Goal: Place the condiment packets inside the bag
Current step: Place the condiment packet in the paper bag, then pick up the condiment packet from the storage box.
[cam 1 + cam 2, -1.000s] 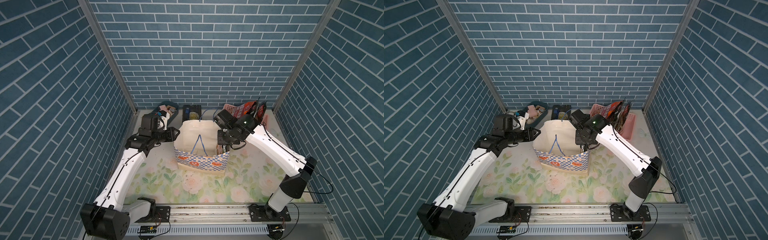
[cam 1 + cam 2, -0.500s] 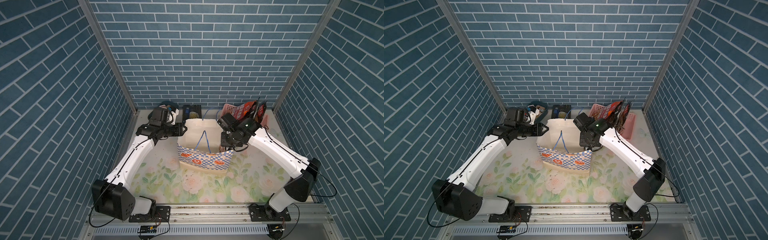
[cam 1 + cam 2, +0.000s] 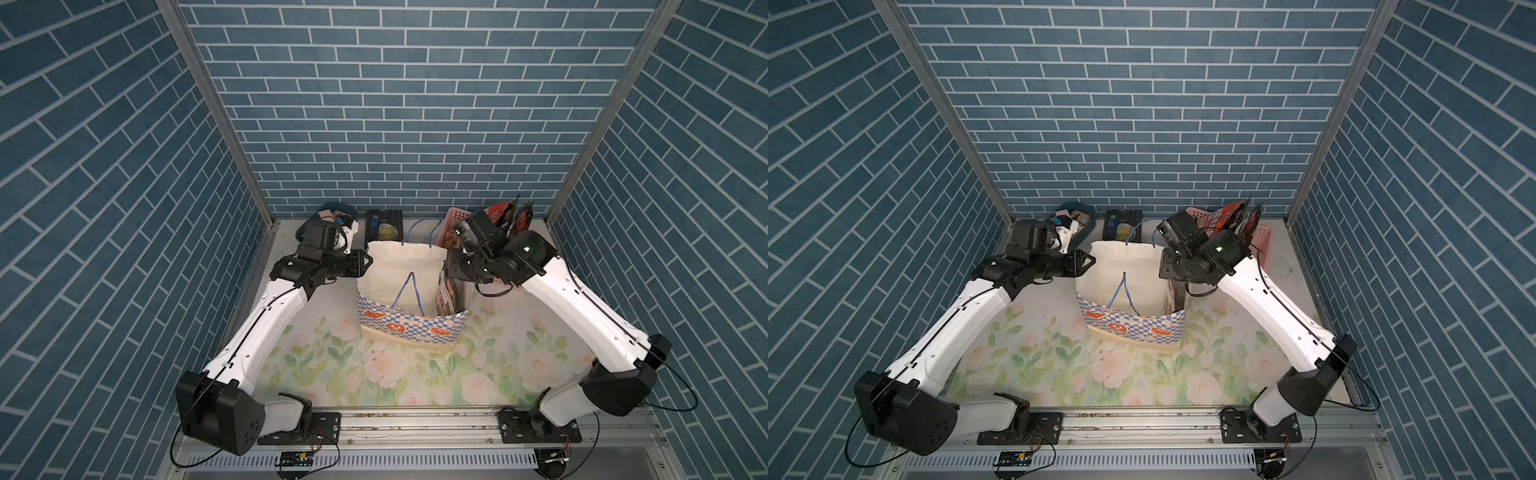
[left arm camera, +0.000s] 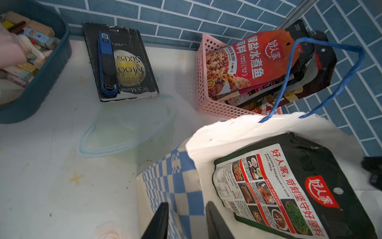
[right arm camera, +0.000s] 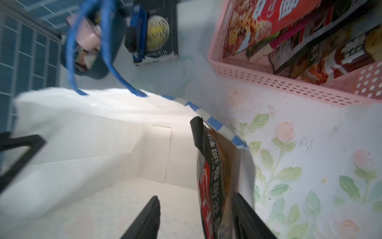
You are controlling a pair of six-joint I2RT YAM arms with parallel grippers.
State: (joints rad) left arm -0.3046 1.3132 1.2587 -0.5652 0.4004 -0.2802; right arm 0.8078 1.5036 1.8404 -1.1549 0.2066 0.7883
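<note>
A glossy packet (image 4: 289,186) stands in the paper bag (image 3: 395,266); other packets (image 4: 248,62) fill the perforated pink basket (image 4: 217,107). Left gripper (image 4: 186,207) and right gripper (image 5: 195,196) both gape.

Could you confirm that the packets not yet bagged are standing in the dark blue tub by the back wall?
Not quite: those condiment packets stand in the pink basket, not the dark blue tub, by the back wall; the left wrist view shows it.

Stereo pair high, facing back wall (image 3: 395,124), both wrist views near bag (image 4: 227,132)
</note>
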